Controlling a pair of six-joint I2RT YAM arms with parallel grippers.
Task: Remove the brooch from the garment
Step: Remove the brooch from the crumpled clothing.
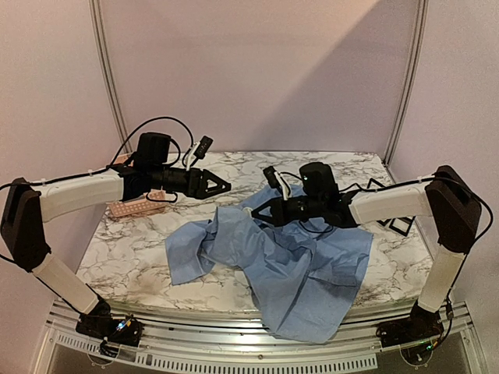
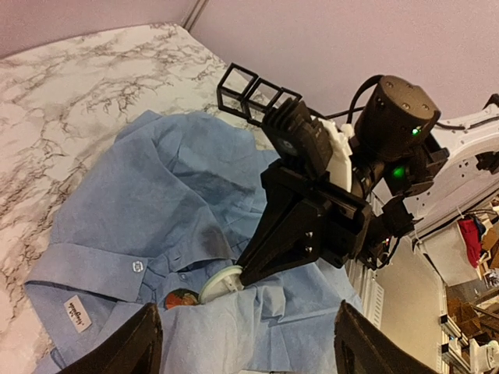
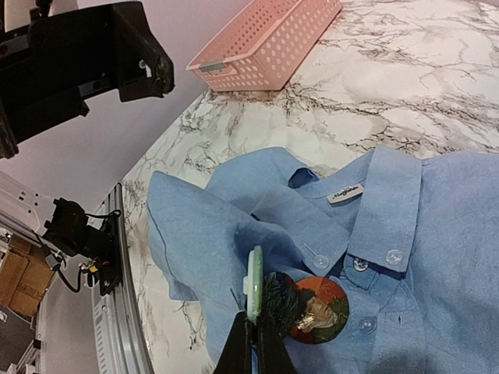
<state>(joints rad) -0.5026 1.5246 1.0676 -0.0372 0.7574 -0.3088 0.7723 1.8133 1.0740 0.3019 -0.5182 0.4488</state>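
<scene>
The garment point(image 1: 296, 265), a light blue shirt, lies crumpled on the marble table, collar and buttons up point(image 3: 203, 226). My right gripper point(image 3: 256, 323) is shut on the rim of a round pale green brooch point(image 3: 255, 280), held edge-on just above the cloth near the collar. From the left wrist view the same green brooch point(image 2: 218, 284) sits at the right gripper's tips point(image 2: 245, 274). Beside it a round portrait brooch point(image 3: 320, 310) lies flat on the shirt placket. My left gripper point(image 1: 226, 185) hangs open above the table, left of the shirt, with nothing between its fingers point(image 2: 144, 347).
A pink plastic basket point(image 1: 136, 209) stands at the table's left edge under the left arm. Black wire frames point(image 1: 405, 226) sit at the right rear. The shirt's hem hangs over the near table edge point(image 1: 304, 327).
</scene>
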